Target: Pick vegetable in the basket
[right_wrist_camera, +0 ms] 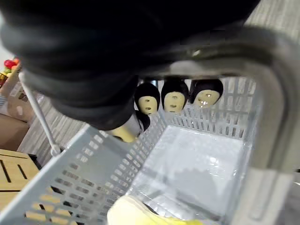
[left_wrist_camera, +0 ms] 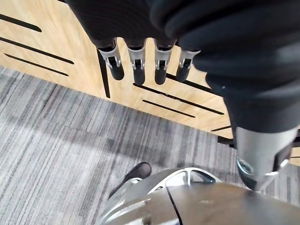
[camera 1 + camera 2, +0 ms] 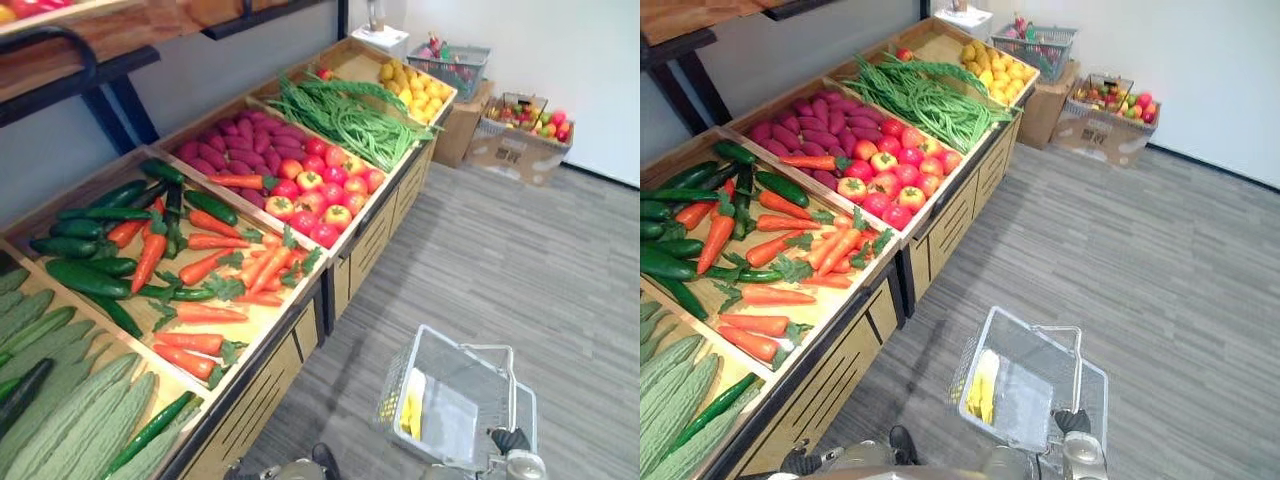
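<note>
So the right hand (image 1: 174, 99) is clenched round the basket handle (image 1: 276, 93) and the left hand (image 2: 139, 65) has loose fingers. Reaching for carrots (image 3: 200, 268) might bump the basket (image 3: 1030, 323) into the bench (image 2: 56, 47).

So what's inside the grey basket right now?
A yellow item lies at one end of the basket, beside a pale sheet on its floor. Anything under the sheet is covered.

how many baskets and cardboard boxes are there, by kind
baskets: 2, the near basket with its handle in the right hand, and the far basket by the wall
cardboard boxes: 2, the plain box under the far basket, and the fruit box beside it
total: 4
</note>
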Available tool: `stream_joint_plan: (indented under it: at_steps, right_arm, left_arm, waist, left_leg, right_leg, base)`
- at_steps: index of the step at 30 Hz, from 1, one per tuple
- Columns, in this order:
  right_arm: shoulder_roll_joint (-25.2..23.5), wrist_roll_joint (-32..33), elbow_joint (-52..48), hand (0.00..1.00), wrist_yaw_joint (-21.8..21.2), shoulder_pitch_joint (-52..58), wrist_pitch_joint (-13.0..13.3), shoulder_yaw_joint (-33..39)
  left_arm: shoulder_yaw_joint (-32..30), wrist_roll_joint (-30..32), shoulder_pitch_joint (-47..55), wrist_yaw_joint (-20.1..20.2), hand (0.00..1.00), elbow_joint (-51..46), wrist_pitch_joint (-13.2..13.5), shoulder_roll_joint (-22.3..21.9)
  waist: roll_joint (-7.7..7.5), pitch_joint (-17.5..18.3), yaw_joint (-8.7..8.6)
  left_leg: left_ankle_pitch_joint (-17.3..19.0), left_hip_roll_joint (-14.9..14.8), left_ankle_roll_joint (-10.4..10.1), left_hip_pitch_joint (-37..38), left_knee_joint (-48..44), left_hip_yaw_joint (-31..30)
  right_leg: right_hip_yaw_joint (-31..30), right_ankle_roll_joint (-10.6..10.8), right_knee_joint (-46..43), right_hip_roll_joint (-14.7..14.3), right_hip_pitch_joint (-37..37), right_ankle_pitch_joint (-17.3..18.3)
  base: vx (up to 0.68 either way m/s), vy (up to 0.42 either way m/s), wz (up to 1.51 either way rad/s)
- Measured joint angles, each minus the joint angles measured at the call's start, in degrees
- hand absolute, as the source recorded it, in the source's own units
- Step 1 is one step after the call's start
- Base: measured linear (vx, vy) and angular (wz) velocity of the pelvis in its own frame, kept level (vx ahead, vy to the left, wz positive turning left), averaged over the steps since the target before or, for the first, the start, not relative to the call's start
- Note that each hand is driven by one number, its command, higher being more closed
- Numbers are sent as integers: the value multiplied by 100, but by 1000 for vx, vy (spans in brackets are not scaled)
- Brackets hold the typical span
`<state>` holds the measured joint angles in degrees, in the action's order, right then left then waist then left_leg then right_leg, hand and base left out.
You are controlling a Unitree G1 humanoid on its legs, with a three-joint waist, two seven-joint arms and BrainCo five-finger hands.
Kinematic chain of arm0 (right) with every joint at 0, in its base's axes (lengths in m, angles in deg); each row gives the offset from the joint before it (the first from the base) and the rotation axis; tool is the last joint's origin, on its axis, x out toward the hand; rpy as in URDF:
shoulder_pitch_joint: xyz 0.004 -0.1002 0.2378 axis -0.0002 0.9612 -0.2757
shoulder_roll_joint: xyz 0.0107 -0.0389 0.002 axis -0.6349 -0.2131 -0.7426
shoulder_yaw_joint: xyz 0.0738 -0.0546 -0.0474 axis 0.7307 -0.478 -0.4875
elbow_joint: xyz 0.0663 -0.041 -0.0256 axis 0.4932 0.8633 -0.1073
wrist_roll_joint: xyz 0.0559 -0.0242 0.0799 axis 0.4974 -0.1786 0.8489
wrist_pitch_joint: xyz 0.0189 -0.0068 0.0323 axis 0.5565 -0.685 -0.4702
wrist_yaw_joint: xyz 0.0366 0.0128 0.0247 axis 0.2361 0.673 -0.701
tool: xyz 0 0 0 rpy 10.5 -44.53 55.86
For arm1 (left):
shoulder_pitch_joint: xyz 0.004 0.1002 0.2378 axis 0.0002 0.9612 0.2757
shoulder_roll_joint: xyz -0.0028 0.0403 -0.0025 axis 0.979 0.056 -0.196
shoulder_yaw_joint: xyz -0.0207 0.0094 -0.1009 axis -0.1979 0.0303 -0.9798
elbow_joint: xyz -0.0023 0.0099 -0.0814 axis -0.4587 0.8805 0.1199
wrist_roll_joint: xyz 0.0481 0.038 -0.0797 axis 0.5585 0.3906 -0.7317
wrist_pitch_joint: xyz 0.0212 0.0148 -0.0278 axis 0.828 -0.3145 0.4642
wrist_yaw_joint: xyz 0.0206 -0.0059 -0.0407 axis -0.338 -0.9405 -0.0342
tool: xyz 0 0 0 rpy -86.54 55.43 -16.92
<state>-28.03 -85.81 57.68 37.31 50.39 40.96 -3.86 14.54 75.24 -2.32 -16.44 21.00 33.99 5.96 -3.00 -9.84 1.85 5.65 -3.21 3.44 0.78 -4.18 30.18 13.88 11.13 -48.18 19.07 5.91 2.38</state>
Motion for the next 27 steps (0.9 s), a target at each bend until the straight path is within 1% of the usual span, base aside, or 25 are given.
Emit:
stream_joint_plan:
  at_steps: [2, 3, 4, 5, 6, 7, 8, 9, 11, 12, 13, 14, 15, 16, 17, 18, 19, 20, 21, 22, 23, 24, 25, 26, 27]
  right_arm:
    - [-3, -1, 8, 100, 0, 44, 12, 27]
    - [-3, -1, 12, 100, 0, 41, 25, 35]
    - [-3, 1, 46, 100, 2, 19, 17, 123]
    - [-3, 3, 115, 100, 9, 8, 19, 177]
    - [-4, 3, 165, 100, 10, -7, 25, 204]
    - [-20, 5, 216, 100, 8, -28, 15, 303]
    - [-24, 5, 250, 100, 7, -18, 14, 398]
    - [-25, 4, 279, 100, 3, -18, 13, 444]
    - [-41, 5, 322, 100, -13, -18, -2, 625]
    - [-44, 5, 323, 100, -16, -17, -7, 625]
    - [-58, 5, 328, 100, -30, -5, -16, 624]
    - [-79, 5, 366, 100, -46, 1, -27, 618]
    - [-78, 0, 443, 100, -66, 34, -31, 617]
    - [114, 2, 447, 100, -54, 14, -57, 625]
    - [214, -1, 432, 100, -69, 4, -54, 607]
    - [371, -6, 428, 100, -72, -22, -51, 579]
    - [385, -12, 430, 100, -78, -39, -48, 563]
    - [362, -14, 444, 100, -82, -124, -54, 514]
    - [349, -15, 448, 100, -88, -143, -53, 468]
    - [338, -15, 463, 100, -83, -142, -50, 355]
    - [330, -13, 497, 100, -69, -129, -52, 359]
    - [341, -9, 528, 100, -60, -108, -55, 364]
    - [355, -7, 560, 100, -48, -40, -62, 368]
    - [372, -4, 559, 100, -17, 32, -67, 364]
    - [377, -3, 559, 100, 8, 60, -80, 360]
  left_arm:
    - [-44, 22, -27, -3, 0, -6, -7, 43]
    - [-82, 20, -38, -6, 0, -19, -8, 41]
    - [-140, 18, -70, -7, 0, -20, -7, 35]
    - [-227, 18, -83, -9, 0, -20, -5, 31]
    - [-278, 17, -87, -16, 0, -20, -4, 32]
    - [-359, 16, -86, -19, 0, -7, -2, 31]
    - [-439, 9, -84, -18, 0, 11, -1, 47]
    - [-482, 1, -82, -21, 0, 20, -2, 61]
    - [-622, -119, -86, -22, 0, 21, 3, 91]
    - [-642, -127, -81, -25, 0, 28, 3, 91]
    - [-677, -129, -65, -27, 0, 57, 5, 98]
    - [-680, -134, -47, -26, 0, 99, 7, 125]
    - [-709, -147, -43, -27, 0, 186, 5, 197]
    - [-794, -195, -134, -61, 0, 255, 8, -47]
    - [-832, -193, -132, -64, 0, 243, 33, -158]
    - [-850, -193, -124, -68, 0, 244, 46, -228]
    - [-883, -193, -120, -77, 0, 242, 50, -233]
    - [-1033, -194, -93, -89, 0, 244, 43, -242]
    - [-1081, -195, -79, -102, 0, 240, 40, -242]
    - [-1088, -344, -79, -141, 0, 235, 35, -249]
    - [-1125, -477, -117, -151, 0, 194, 33, -249]
    - [-1117, -525, -132, -148, 0, 184, 27, -246]
    - [-1075, -536, -158, -150, 0, 176, 9, -247]
    - [-965, -539, -174, -150, 0, 173, -1, -241]
    - [-832, -539, -195, -146, 0, 170, -4, -246]
  waist:
    - [-53, 19, -19]
    - [-62, 19, -24]
    - [-73, 25, -18]
    - [-70, 26, -19]
    - [-68, 25, -17]
    - [-61, 24, -7]
    - [-60, 22, -8]
    - [-64, 23, -7]
    - [-100, 30, 3]
    - [-114, 21, 3]
    - [-197, 17, 4]
    - [-319, 19, 7]
    - [-454, 42, -6]
    - [-146, 17, 21]
    - [38, 30, 28]
    - [229, 52, -10]
    - [258, 54, -1]
    - [288, 81, 11]
    - [286, 101, 8]
    - [185, 78, -13]
    - [219, 93, -64]
    - [171, 69, -106]
    - [146, 54, -167]
    - [148, 55, -170]
    - [146, 53, -178]
  left_leg:
    - [46, -34, -69, 101, 13, -258]
    - [53, -41, -83, 115, 13, -322]
    - [73, -64, -120, 132, 8, -450]
    - [95, -116, -187, 139, -12, -607]
    - [102, -156, -220, 143, -19, -676]
    - [108, -253, -325, 143, -25, -836]
    - [114, -359, -445, 142, -32, -1056]
    - [117, -422, -521, 144, -37, -1163]
    - [144, -673, -862, 156, -49, -1579]
    - [149, -737, -971, 165, -49, -1688]
    - [158, -822, -1197, 202, -37, -1877]
    - [137, -830, -1333, 232, 2, -2025]
    - [156, -837, -1540, 262, 16, -2177]
    - [60, -1226, -1619, 342, 137, -2358]
    - [-139, -1345, -1649, 358, 231, -2315]
    - [-382, -1555, -1690, 367, 366, -2201]
    - [-566, -1634, -1747, 395, 447, -2169]
    - [-901, -1748, -1723, 384, 490, -2144]
    - [-1014, -1787, -1661, 314, 429, -2154]
    - [-1219, -1836, -1391, 52, 239, -2139]
    - [-1467, -1857, -1062, -173, 68, -2021]
    - [-1560, -1869, -935, -266, -10, -1849]
    - [-1571, -1863, -882, -369, -260, -1292]
    - [-1393, -1778, -1027, -323, -447, -767]
    - [-1268, -1600, -1038, -242, -398, -440]
  right_leg:
    - [333, -65, 58, 12, 217, 577]
    - [394, -111, 248, 9, 246, 652]
    - [454, -188, 726, 1, 297, 698]
    - [426, -195, 1345, -51, 298, 700]
    - [371, -176, 1698, -105, 301, 688]
    - [170, -97, 2356, -219, 309, 623]
    - [-31, -90, 2900, -292, 310, 562]
    - [-88, -80, 3115, -312, 319, 490]
    - [-220, -95, 3817, -318, 396, 82]
    - [-277, -97, 4005, -323, 402, -34]
    - [-427, -92, 4294, -322, 399, -214]
    - [-608, -68, 4407, -311, 365, -250]
    - [-786, 27, 4256, -305, 385, -706]
    - [-560, -102, 3777, -628, 445, -357]
    - [-384, -168, 3487, -751, 523, -96]
    - [-177, -324, 3187, -916, 579, 188]
    - [-119, -388, 3055, -974, 611, 311]
    - [-31, -556, 2856, -1064, 644, 498]
    - [39, -607, 2808, -1084, 646, 567]
    - [263, -710, 2804, -1080, 601, 644]
    - [560, -787, 2880, -1036, 460, 688]
    - [715, -810, 2948, -1022, 363, 699]
    - [1008, -860, 3061, -964, 113, 727]
    - [1177, -868, 3178, -929, -113, 732]
    - [1339, -868, 3298, -889, -310, 732]
  base:
    - [151, -18, 48]
    - [161, -76, 53]
    - [170, -121, 56]
    - [174, -141, 54]
    - [186, -182, 58]
    - [255, -275, 67]
    - [267, -301, 73]
    - [293, -356, 82]
    - [265, -364, 81]
    - [265, -427, 82]
    - [251, -506, 76]
    - [288, -660, 91]
    - [247, -557, 85]
    - [264, -462, 79]
    - [288, -348, 75]
    - [272, -338, 54]
    - [245, -344, 43]
    - [167, -293, 22]
    - [193, -371, 44]
    - [235, -412, 78]
    - [196, -337, 95]
    - [188, -267, 116]
    - [145, -143, 105]
    - [195, -150, 110]
    - [148, -57, 74]
